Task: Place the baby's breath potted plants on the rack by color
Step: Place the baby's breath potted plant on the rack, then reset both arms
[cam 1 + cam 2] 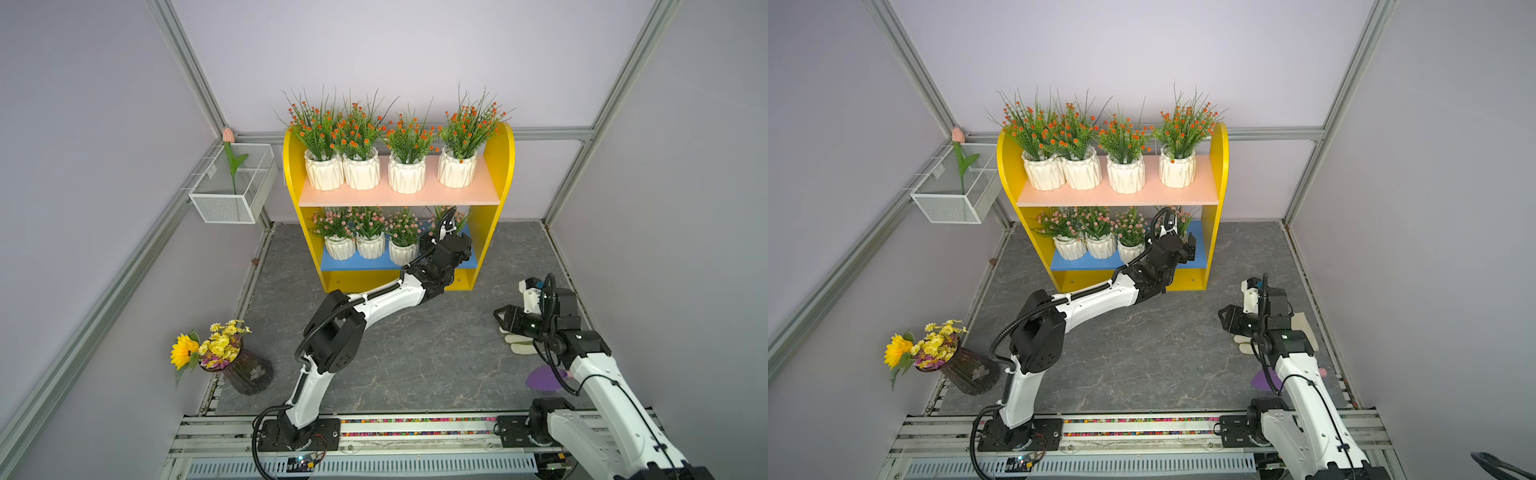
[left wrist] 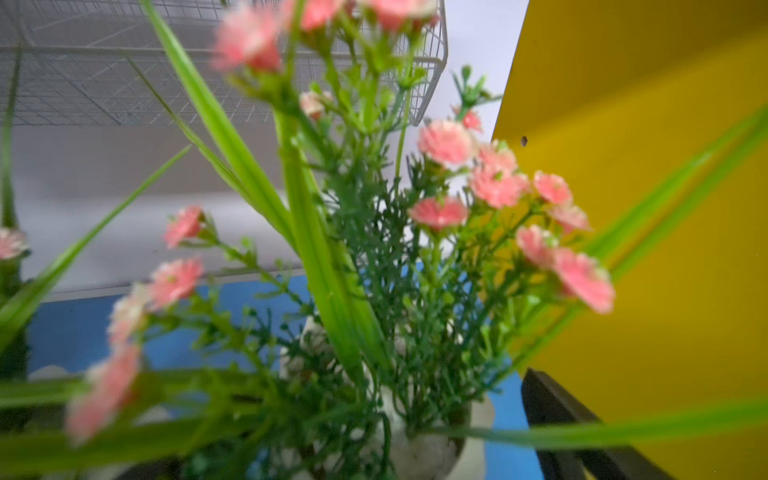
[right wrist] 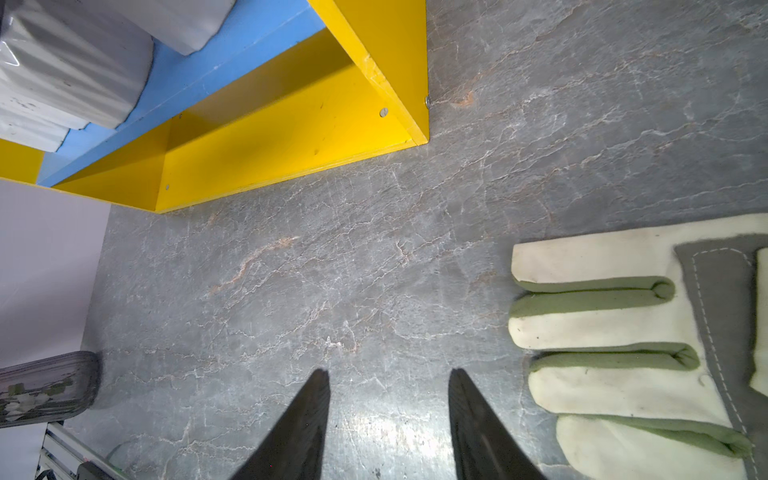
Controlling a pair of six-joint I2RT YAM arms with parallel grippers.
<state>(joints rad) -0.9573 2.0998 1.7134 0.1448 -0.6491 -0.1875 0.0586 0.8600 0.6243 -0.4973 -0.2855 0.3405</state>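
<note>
1. We see the rack (image 1: 496, 166) standing at the back edge of the table (image 1: 415, 353).
2. Four orange plants (image 1: 407, 137) stand in a row on the pink top board (image 1: 399, 195), from its left end to its right end.
3. Three pink plants (image 1: 368, 224) stand side by side on the blue board (image 1: 345, 264), from its left end to the middle.
4. The last pink plant (image 2: 415, 270) stands upright near the right end of the blue board.
5. The left gripper (image 1: 446, 241) reaches into the rack at this plant. Its jaws are spread wide with the plant's leaves between them, above the pot. In the left wrist view we see a strip of blue board between the pot and one finger (image 2: 557, 411), so that finger is not touching the pot.
6. The right gripper (image 3: 387, 374) hangs over the table near its right edge, well apart from the rack. Its jaws are spread with nothing between them.
7. A glove (image 3: 623, 332) lies flat on the table just beside the right gripper.
</note>
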